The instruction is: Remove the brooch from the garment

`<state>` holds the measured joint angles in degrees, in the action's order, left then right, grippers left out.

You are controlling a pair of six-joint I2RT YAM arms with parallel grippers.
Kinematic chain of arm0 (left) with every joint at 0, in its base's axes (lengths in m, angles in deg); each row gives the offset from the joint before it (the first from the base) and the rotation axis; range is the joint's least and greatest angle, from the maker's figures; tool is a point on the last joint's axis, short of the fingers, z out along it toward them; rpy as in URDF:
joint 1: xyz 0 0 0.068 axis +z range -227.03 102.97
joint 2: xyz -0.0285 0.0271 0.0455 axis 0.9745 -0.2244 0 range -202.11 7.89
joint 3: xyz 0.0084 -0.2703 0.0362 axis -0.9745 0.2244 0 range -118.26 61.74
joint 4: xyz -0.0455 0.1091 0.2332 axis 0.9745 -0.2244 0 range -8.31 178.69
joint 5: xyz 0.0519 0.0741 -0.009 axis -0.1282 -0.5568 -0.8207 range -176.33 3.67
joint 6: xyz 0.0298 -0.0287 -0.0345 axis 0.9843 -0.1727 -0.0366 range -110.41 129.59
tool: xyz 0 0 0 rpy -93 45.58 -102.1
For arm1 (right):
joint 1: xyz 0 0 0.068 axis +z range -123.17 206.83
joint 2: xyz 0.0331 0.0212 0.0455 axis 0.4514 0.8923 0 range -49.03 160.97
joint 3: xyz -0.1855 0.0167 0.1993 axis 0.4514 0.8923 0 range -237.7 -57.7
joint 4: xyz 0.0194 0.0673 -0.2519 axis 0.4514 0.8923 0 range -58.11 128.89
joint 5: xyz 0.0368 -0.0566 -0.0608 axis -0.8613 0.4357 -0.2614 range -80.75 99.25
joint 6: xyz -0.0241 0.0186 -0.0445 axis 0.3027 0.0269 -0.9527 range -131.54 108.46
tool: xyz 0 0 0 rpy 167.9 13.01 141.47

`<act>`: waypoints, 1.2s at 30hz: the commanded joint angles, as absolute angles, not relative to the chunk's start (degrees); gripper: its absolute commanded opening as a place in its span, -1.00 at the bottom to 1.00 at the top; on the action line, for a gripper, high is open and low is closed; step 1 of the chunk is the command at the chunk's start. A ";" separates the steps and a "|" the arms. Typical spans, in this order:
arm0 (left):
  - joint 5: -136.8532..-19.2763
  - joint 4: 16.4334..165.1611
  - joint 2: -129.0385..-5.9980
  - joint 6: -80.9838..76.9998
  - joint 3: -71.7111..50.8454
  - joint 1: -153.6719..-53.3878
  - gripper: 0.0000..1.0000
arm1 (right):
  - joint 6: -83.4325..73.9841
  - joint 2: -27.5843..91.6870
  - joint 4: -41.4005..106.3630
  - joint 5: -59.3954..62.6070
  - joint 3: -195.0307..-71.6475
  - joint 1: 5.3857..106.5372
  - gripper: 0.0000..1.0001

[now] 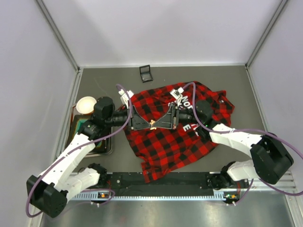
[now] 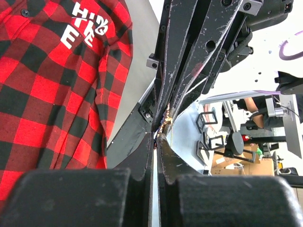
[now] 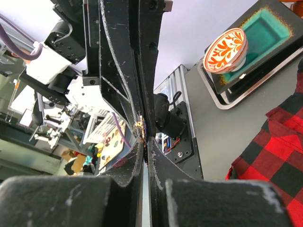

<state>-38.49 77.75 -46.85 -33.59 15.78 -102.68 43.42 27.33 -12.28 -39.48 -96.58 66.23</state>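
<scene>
The garment, a red-and-black plaid shirt with white lettering, lies spread on the table; it also shows in the wrist views. Above its middle my two grippers meet tip to tip. The brooch is a tiny sparkly, gold-tinged speck pinched where the tips meet, clear of the cloth. My left gripper comes in from the left, jaws shut. From the right comes my right gripper, also shut on the speck. Most of the brooch shows between the fingers.
A small black square box lies at the back of the table. At the left a dark tray with a teal inside carries a small bowl. The arms' mounting rail runs along the near edge.
</scene>
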 commanded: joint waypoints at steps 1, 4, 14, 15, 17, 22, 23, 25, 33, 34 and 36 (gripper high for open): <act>-44.30 72.18 -45.55 -28.92 13.05 -102.34 -0.85 | 43.48 26.82 -17.33 -40.32 -95.85 66.21 -1.00; -45.28 70.76 -44.76 -28.91 13.57 -102.26 -0.61 | 45.15 26.91 -19.52 -41.73 -95.15 65.16 -1.00; -44.67 71.20 -43.88 -30.05 14.01 -101.73 -0.20 | 46.73 27.26 -21.99 -44.54 -95.15 64.72 -1.00; -43.36 72.07 -43.97 -30.22 13.92 -101.73 -0.20 | 46.91 27.26 -22.51 -44.63 -95.06 64.80 -1.00; -42.74 72.96 -44.14 -30.75 13.84 -101.64 -0.21 | 47.00 27.35 -22.34 -44.63 -95.23 64.80 -1.00; -40.37 76.21 -44.93 -33.03 14.19 -101.73 -0.29 | 47.52 27.96 -22.96 -45.07 -95.67 64.72 -1.00; -39.84 77.95 -45.02 -33.74 14.54 -101.73 -0.34 | 47.70 28.14 -23.13 -45.07 -95.59 64.80 -1.00; -39.22 79.46 -45.46 -35.14 14.80 -101.73 -0.38 | 48.31 28.49 -23.83 -45.24 -95.50 64.72 -1.00; -36.49 83.07 -47.48 -36.82 15.59 -101.73 -0.55 | 49.72 29.54 -26.03 -45.60 -95.15 64.89 -1.00; -36.49 83.07 -47.48 -36.64 15.85 -101.73 -0.60 | 49.81 29.54 -26.21 -45.68 -95.23 64.89 -1.00; -36.32 82.89 -47.66 -36.73 16.03 -101.73 -0.74 | 49.98 29.54 -26.04 -45.68 -95.41 64.89 -1.00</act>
<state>-37.60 78.87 -47.38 -36.45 15.39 -102.02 49.37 29.62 -21.08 -44.27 -94.72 64.90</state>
